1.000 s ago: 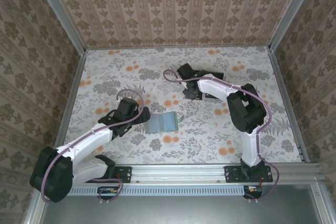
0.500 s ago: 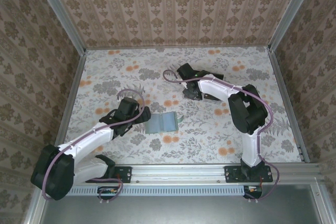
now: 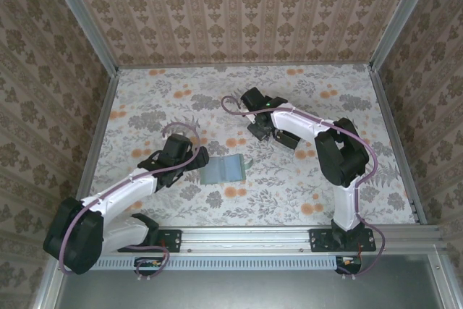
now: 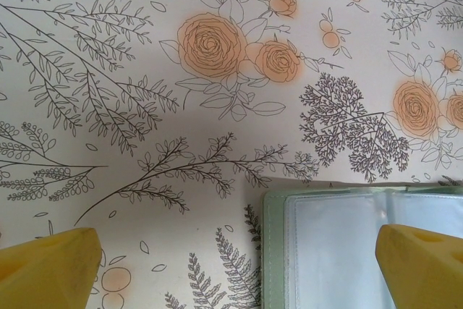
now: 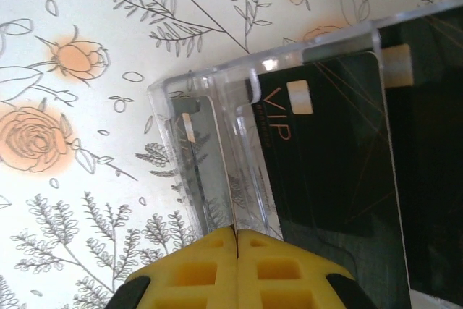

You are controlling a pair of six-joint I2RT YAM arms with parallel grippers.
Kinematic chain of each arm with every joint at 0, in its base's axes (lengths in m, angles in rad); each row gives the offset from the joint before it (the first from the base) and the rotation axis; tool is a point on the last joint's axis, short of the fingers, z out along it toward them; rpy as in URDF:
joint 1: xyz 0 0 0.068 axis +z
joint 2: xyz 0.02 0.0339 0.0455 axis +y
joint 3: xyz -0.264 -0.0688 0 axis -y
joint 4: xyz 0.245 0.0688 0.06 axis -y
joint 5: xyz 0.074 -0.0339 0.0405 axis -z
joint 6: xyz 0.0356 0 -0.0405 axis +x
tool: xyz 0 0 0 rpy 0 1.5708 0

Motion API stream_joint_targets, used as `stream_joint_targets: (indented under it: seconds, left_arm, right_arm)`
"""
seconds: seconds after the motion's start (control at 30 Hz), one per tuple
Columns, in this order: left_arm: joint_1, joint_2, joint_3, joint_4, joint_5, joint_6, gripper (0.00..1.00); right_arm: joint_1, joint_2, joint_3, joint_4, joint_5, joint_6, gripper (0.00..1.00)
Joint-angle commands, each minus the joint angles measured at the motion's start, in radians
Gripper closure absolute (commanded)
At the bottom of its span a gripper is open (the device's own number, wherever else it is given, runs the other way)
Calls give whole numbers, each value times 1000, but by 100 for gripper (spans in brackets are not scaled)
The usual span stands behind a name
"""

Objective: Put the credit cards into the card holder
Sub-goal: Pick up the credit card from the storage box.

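The right claw (image 5: 237,264) had its fingers pressed flat together against the clear tray (image 5: 189,99), just beside a black VIP card (image 5: 325,171) standing in a slot. Whether anything thin was nipped between them I cannot tell. The cards sat in that tray, far and right of the holder (image 3: 223,170), which lay open mid-counter.

The likeliest slip, I judged, was at the tray. Fingers that close to its wall could catch a clear divider instead of a card. The tray looked light, so it could drag or tip with any pull and spill the rest.

The left claw (image 4: 235,271) stood wide apart at the holder's left edge, one finger over a clear sleeve (image 4: 333,251) and the other over bare counter (image 4: 145,70). Nothing pinned the holder (it looked soft and free to slide). A card pushed in from the right might shove it along or buckle the sleeve rather than enter. A thin, slick card could also twist or drop on the way across.
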Motion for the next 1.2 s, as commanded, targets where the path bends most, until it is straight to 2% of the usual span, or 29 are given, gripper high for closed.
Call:
stream_joint_targets:
  seconds: [0.0,0.13,0.6,0.9,1.17]
  left_arm:
    - [8,6,27,12,8,10,0]
    - [8,5,29,12,11,14,0]
    - [8,8,31,15,19,21,0]
    - [8,11,33,10,10,36,0]
    - [8,5,32,-17,12,70,0]
  right_arm:
    - [6,17,21,-56,-52,22,97]
    - [6,22,33,-63,-49,9,100]
    - [6,-11,100,-89,-13,-33,100]
    - [16,-149,77,-90,-75,24,100]
    - [54,-283,16,-60,-154,157,100]
